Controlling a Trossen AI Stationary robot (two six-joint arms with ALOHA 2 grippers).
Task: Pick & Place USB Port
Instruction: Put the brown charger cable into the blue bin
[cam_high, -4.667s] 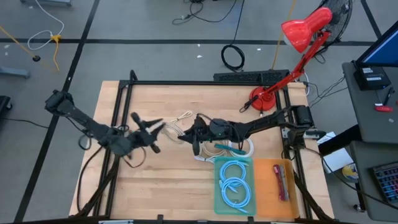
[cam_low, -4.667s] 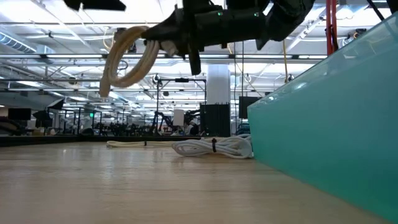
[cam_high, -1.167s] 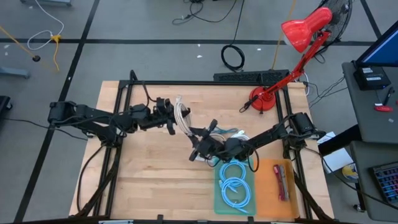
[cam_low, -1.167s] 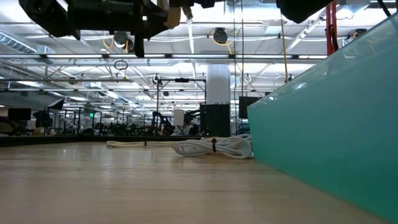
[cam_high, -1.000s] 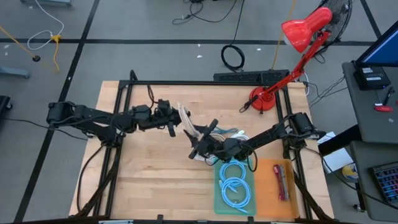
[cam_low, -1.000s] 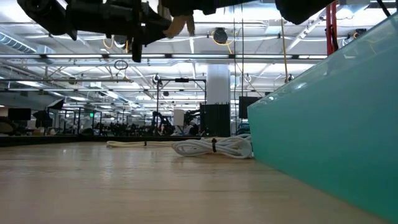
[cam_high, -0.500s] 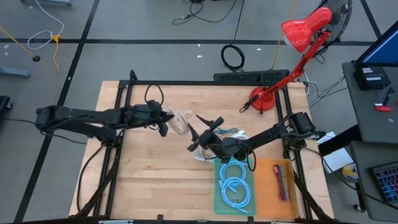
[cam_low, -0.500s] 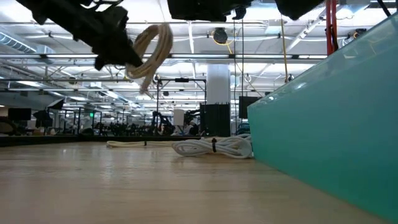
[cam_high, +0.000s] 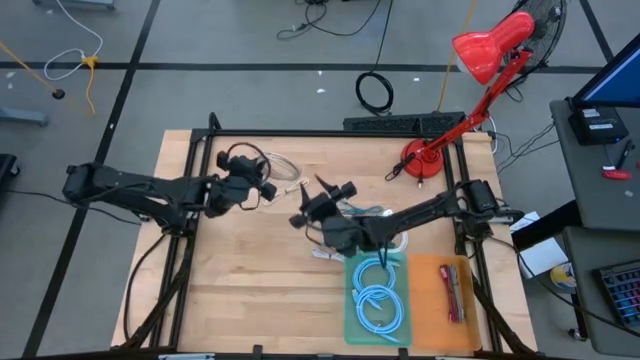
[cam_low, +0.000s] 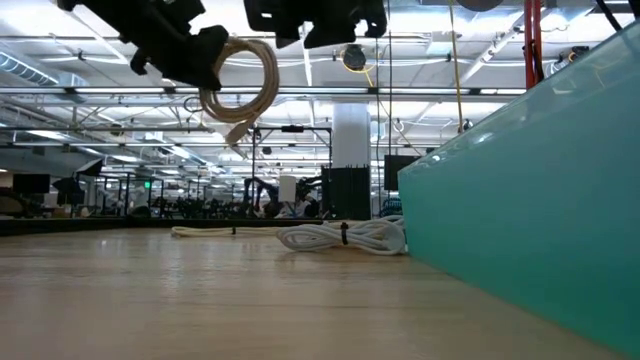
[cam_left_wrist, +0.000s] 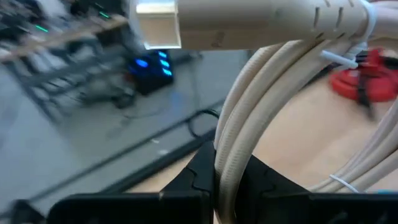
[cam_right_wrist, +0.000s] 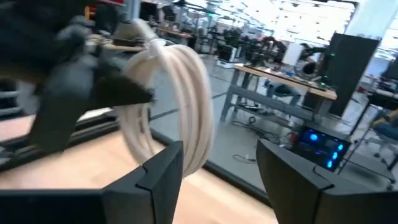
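A cream USB cable, tied in a coil (cam_high: 281, 172), is held in the air over the middle of the table by my left gripper (cam_high: 262, 189), which is shut on it. In the low view the coil (cam_low: 243, 84) hangs high above the wood. Its metal plug (cam_left_wrist: 158, 25) juts out at the top of the coil. My right gripper (cam_high: 322, 202) hovers open just to the coil's right, pointing at it. The right wrist view shows the coil (cam_right_wrist: 183, 102) ahead of those parted fingers, untouched. My left gripper pinches the coil's bundled strands (cam_left_wrist: 227, 163) between its two fingers (cam_left_wrist: 198, 179), several turns together. The fingers come nearly level from the table's left side and lie across the strands. The coil stands out beyond the fingertips, lifted clear of the table.
A white cable coil (cam_high: 386, 237) lies on the wood under the right arm. A teal tray (cam_high: 352, 318) with blue coiled cables and an orange tray (cam_high: 436, 322) sit at the near right. A red lamp (cam_high: 428, 158) stands at the far right. A thin cable (cam_low: 205, 232) lies farther back.
My left gripper has drawn back toward the table's left edge and sunk slightly, rolling its wrist, so the coil has turned from edge-on to a full loop in the low view. My right gripper has tipped up to level and turned toward the coil.
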